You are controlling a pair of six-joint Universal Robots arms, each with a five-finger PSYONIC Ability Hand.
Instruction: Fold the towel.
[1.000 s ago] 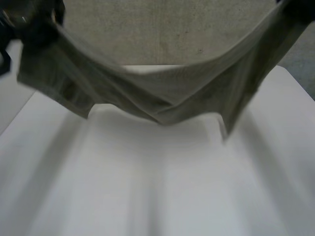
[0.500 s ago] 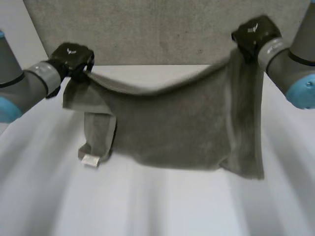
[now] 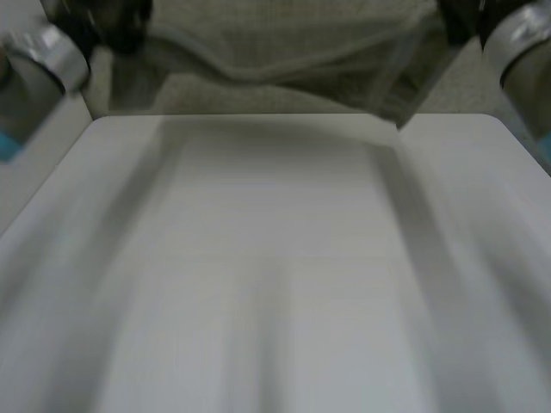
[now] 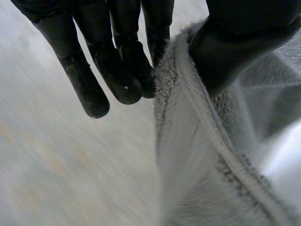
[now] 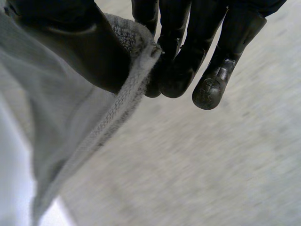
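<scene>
1. A beige, speckled surface [image 3: 284, 26] is seen beyond the far edge of the white worktop [image 3: 275, 284].
2. The grey towel [image 3: 327, 90] is held in the air above the far edge of the worktop. It is stretched between both hands, and its upper edge sags in the middle. One lower corner hangs just over that far edge, toward the worktop's right side.
3. The left hand [image 3: 112, 17] is raised above the worktop's far left corner. The towel's edge is pinched between its thumb and the nearest fingers [image 4: 122, 80], and the remaining fingers are kept straight and close together.
4. The right hand [image 3: 461, 17] is raised above the worktop's far right corner. The towel's hem is pinched there between thumb and fingers [image 5: 188, 61], which are pressed together.
5. Both grey arms are angled inward over the worktop's far corners.
</scene>
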